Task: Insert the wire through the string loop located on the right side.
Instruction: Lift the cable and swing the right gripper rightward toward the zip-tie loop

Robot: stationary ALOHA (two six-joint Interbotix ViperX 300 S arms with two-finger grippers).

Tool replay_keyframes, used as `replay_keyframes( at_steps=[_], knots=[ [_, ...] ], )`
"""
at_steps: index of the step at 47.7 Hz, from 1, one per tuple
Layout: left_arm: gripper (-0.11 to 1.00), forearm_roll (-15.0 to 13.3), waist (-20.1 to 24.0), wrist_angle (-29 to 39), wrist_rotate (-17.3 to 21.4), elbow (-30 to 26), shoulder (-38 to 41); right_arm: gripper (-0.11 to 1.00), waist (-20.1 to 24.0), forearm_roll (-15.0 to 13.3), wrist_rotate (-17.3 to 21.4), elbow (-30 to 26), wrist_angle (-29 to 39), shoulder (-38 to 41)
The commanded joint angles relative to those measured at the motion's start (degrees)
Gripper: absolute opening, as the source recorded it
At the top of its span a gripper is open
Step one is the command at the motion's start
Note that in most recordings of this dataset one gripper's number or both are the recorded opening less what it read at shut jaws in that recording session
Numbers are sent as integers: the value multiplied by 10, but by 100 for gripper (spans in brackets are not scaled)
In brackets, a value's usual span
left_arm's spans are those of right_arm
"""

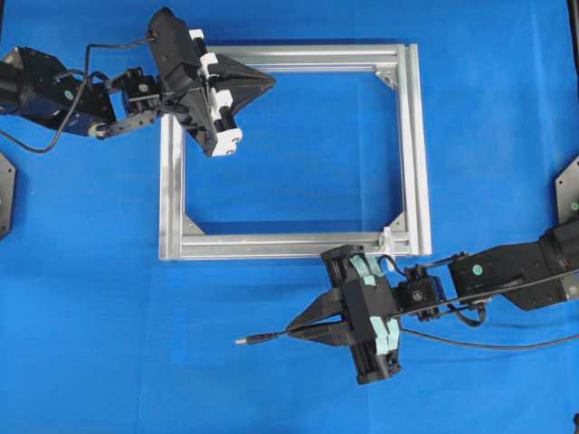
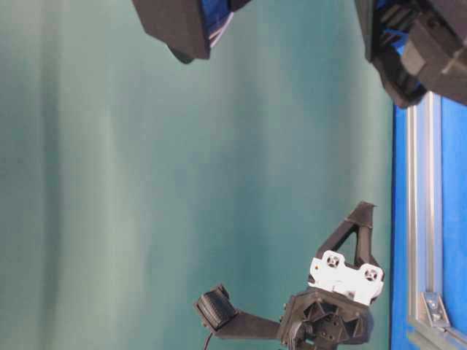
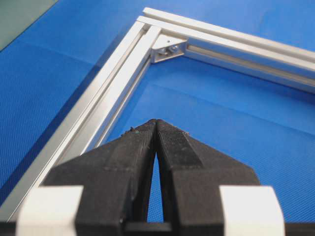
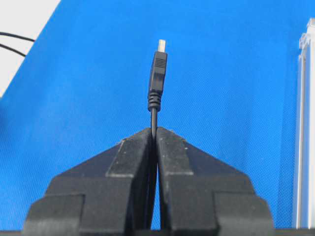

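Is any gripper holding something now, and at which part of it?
The right gripper holds the wire on its thin cable, just behind the plug. The left gripper is closed on nothing.

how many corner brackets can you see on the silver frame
3 show overhead: far right corner bracket, near left bracket, near right bracket beside the string loop. The left gripper hides the frame's far left corner, so a fourth may be hidden.

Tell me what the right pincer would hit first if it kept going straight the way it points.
Probably nothing: the right pincer, shut on the wire, points left over bare blue table. The aluminium frame lies off to its side.
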Motion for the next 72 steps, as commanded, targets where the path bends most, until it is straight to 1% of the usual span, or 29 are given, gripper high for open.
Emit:
replay_keyframes(
  at_steps=[1, 14, 22, 28, 37, 42, 48, 52, 62, 72],
  knots=[
    [0, 1, 1, -3, 1, -4, -19, -3, 1, 0, -1, -4, -2, -18],
    [0, 2, 0, -3, 1, -4, -19, -3, 1, 0, -1, -1, -2, -19],
    [0, 2, 0, -3, 1, -4, -19, -3, 3, 3, 1, 30, -4, -35],
    [0, 2, 0, -3, 1, -4, -19, -3, 10, 4, 3, 74, -7, -60],
    [0, 2, 0, -3, 0, -4, -20, -3, 33, 8, 4, 144, -8, -112],
    [0, 1, 0, -3, 0, -4, -20, -3, 40, 24, 4, 185, -8, -142],
    [0, 2, -2, -3, 0, -4, -21, -3, 40, 53, 4, 237, -9, -184],
    [0, 2, -3, -3, 0, -4, -21, -3, 42, 60, 4, 271, -8, -214],
    [0, 2, -4, -3, 0, -3, -20, -3, 41, 61, 4, 333, 9, -287],
    [0, 2, -4, -3, 0, -3, -21, -3, 41, 61, 2, 371, 33, -350]
  ],
)
